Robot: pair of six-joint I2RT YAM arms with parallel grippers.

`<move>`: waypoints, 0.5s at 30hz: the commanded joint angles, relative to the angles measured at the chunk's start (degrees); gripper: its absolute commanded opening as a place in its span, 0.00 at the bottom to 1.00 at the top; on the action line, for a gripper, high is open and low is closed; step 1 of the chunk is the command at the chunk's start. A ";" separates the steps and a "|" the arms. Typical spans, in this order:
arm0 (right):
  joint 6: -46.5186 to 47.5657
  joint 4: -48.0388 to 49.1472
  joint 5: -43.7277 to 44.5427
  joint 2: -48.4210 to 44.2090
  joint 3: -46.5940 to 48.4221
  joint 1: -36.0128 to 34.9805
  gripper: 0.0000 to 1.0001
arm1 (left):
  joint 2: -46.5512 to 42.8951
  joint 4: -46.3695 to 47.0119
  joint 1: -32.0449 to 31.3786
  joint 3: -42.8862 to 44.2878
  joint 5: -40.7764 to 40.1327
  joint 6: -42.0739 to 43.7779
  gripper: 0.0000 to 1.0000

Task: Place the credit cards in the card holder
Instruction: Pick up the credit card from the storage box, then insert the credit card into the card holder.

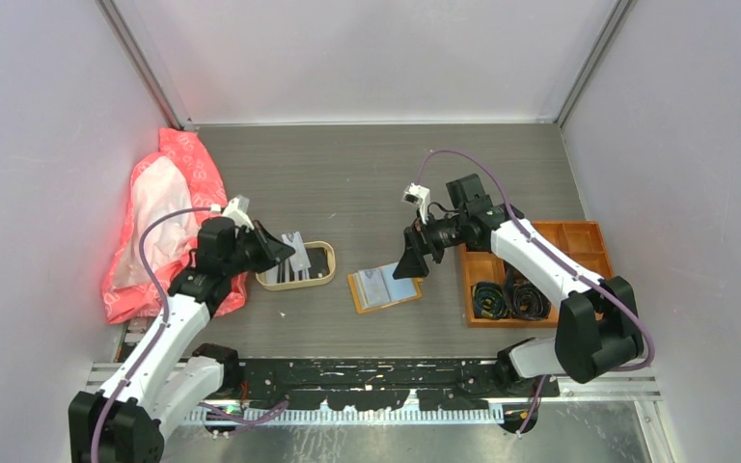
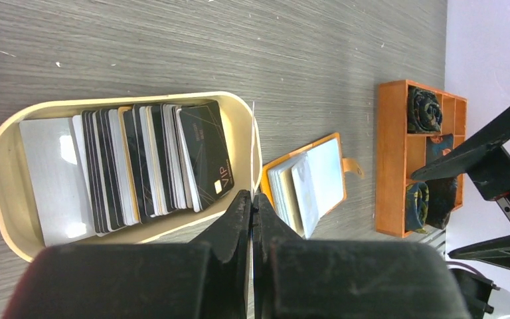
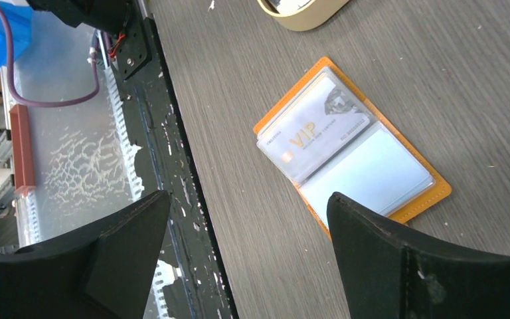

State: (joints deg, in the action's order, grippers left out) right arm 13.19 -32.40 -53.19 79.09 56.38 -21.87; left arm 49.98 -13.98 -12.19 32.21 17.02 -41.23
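We see one grey table (image 1: 367,183) from above, with two robot arms at its near edge.

The left gripper (image 2: 252,199) is pinched tight on one card (image 2: 253,133). The wrist camera sees that card edge-on, as a thin pale line rising from the fingertips. It is held above one beige tray (image 2: 0,199).

The rest of the loose cards (image 2: 146,163) lie in that tray in one overlapping row, some dark and some pale. They overlap too closely for an exact count, but there are well over ten. The rightmost one is black and reads "VIP".

One orange holder (image 1: 384,287) lies open and flat on the table, between the tray and the right arm. Its clear sleeves face up. One sleeve holds a pale card marked "VIP" (image 3: 305,136). The sleeve beside it looks plain pale blue.

The right gripper (image 3: 249,199) hangs over the right end of the holder with its two fingers spread wide, gripping nothing.

One orange compartmented box (image 1: 579,236) sits at the right with black coils (image 1: 511,297) in it; we count at least two. One pink bag (image 1: 159,222) lies at the far left.
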 commanded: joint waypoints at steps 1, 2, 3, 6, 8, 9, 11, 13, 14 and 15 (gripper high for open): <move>3.35 3.57 -3.93 -3.83 -2.41 0.26 0.93 | -2.78 1.09 0.41 -1.61 2.59 1.40 0.00; 4.06 3.96 -4.35 -4.29 -3.02 0.27 0.93 | -3.42 1.51 0.36 -1.93 2.79 1.42 0.00; 4.76 4.23 -4.76 -4.77 -3.58 0.28 0.92 | -4.06 1.80 0.39 -2.19 2.84 1.42 0.00; 6.59 4.59 -6.56 -5.50 -4.68 0.25 0.92 | -5.57 5.86 0.26 -3.63 5.71 0.98 0.00; 6.37 5.19 -7.76 -5.61 -5.08 0.18 0.92 | -5.63 13.88 -0.07 -5.67 10.75 -2.02 0.00; 5.74 5.71 -8.22 -5.52 -5.13 0.15 0.91 | -5.31 19.03 -1.01 -6.82 13.14 -3.63 0.00; 3.66 7.10 -8.92 -5.39 -5.23 -0.12 0.89 | -3.66 28.26 -5.08 -8.59 14.70 -5.44 0.00; 0.32 9.99 -9.79 -5.60 -5.73 -0.27 0.85 | -1.61 34.86 -11.85 -9.02 12.06 -4.62 0.00; -1.75 11.73 -10.18 -5.88 -6.14 -0.32 0.84 | -0.30 37.51 -15.49 -8.82 10.24 -3.47 0.00; -4.49 14.33 -10.26 -6.59 -6.77 -0.34 0.82 | 1.00 40.35 -18.73 -8.42 8.61 -2.31 0.00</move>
State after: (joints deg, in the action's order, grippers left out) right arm 15.66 -27.07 -59.92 75.46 50.76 -21.89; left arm 47.94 6.55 -20.99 23.09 25.69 -44.69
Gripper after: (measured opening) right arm 0.846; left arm 0.009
